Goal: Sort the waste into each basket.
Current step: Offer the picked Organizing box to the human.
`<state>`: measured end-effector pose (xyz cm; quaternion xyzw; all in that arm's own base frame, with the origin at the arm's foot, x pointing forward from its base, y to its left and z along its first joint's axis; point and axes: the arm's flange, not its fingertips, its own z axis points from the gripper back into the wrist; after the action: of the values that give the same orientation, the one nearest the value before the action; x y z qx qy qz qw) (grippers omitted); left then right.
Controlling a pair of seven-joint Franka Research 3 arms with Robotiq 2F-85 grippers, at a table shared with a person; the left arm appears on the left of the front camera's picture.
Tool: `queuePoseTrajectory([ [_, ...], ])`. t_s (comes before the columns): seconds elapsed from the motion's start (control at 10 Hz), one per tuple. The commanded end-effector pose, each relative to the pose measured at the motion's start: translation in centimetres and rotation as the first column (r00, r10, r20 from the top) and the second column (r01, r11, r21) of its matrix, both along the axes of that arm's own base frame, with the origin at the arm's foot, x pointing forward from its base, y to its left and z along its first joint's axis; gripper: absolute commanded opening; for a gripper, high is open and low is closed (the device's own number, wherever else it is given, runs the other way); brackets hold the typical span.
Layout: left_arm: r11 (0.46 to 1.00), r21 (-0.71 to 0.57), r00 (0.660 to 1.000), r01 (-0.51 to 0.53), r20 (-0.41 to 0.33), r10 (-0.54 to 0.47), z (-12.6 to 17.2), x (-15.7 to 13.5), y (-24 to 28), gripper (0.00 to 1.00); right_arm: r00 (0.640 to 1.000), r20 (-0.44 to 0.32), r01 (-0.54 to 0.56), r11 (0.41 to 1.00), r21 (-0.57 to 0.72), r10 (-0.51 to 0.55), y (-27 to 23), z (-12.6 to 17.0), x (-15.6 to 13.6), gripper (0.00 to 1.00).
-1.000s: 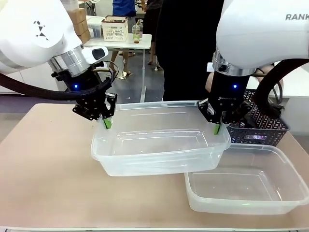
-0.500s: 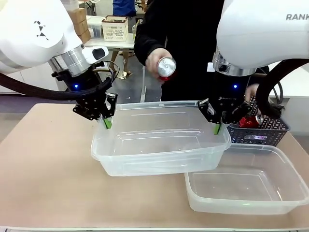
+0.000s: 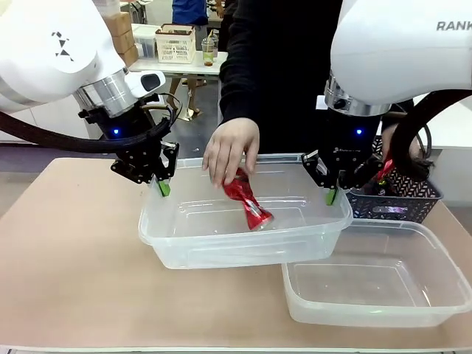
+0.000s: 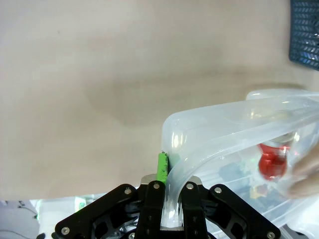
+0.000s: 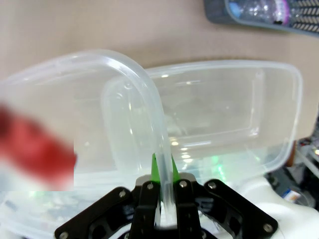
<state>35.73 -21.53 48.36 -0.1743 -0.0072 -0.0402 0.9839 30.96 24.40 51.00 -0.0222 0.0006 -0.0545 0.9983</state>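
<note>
My left pincer [image 3: 163,186] is clamped narrow on the rim of the big tub [image 3: 221,251], at its far left corner. In the left wrist view the clear rolled edge runs straight between my two fingers, with one green pad [image 4: 162,167] pressed against its outer side. My right pincer [image 3: 332,193] grips the same tub at its right end, pinched just as tight. There the thin plastic wall stands upright between my fingers, and a sliver of green shows behind it.

A person's hand [image 3: 231,151] reaches in over the tub's far rim, fingers pointing down. Just below those fingers, inside the tub, is a crushed red can [image 3: 248,199]. It is tilted, with its lower end close to the tub's floor near the middle. I cannot tell whether the fingers touch it. Through the tub's wall my left wrist camera shows the can as a red shape, and my right wrist camera shows only a red blur.

A second tub [image 3: 442,254], also clear, sits on the worktop [image 3: 66,258] to the front right of the big tub. The big tub's front right corner overlaps its far left corner. A dark basket [image 3: 409,199] of woven mesh stands just beyond the big tub's right end, behind my right pincer.
</note>
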Motion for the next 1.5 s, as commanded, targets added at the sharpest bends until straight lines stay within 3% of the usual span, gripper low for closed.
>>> queuePoseTrajectory([
  [0.0,1.0,-0.025,1.0,0.009,0.002,-0.009,0.85,-0.06,0.18,0.05,1.0,-0.014,0.016,1.0,-0.008,-0.016,0.17,-0.06,-0.14,0.04],
  [1.4,1.0,-0.025,1.0,0.009,0.002,-0.009,0.85,-0.06,0.18,0.05,1.0,-0.014,0.016,1.0,-0.008,-0.016,0.17,-0.06,-0.14,0.04],
])
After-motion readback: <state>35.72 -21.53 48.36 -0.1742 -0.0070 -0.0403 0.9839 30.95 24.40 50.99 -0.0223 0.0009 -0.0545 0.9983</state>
